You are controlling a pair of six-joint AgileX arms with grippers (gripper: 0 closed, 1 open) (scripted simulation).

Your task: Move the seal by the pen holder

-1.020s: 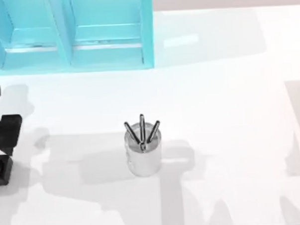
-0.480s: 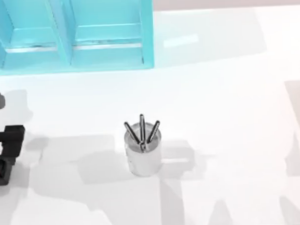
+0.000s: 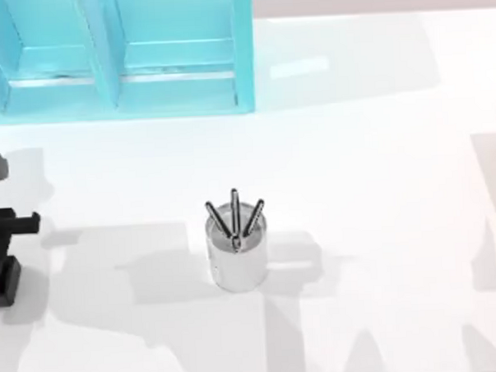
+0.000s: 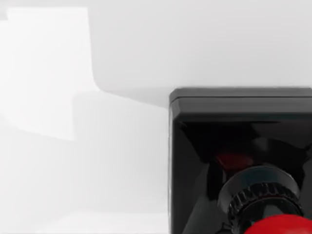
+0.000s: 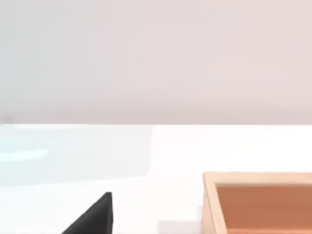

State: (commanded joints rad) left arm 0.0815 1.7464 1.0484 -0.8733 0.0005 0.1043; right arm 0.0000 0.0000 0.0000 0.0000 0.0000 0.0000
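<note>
The pen holder, a silver-grey cup with three dark pens, stands in the middle of the table. The seal sits at the table's far left edge, where its black square base shows. My left gripper hangs directly over the seal and hides the knob from above. In the left wrist view the seal's black base is very close, with the red knob at the picture's edge. A dark wedge of my right gripper appears in the right wrist view, far from both things.
A cyan shelf unit stands along the back left of the table. A shallow wooden box lies on the table near my right arm. White tabletop stretches between the seal and the pen holder.
My left gripper has come down over the seal, and the red knob seen at the left edge before is now covered. The seal and pen holder have not moved.
</note>
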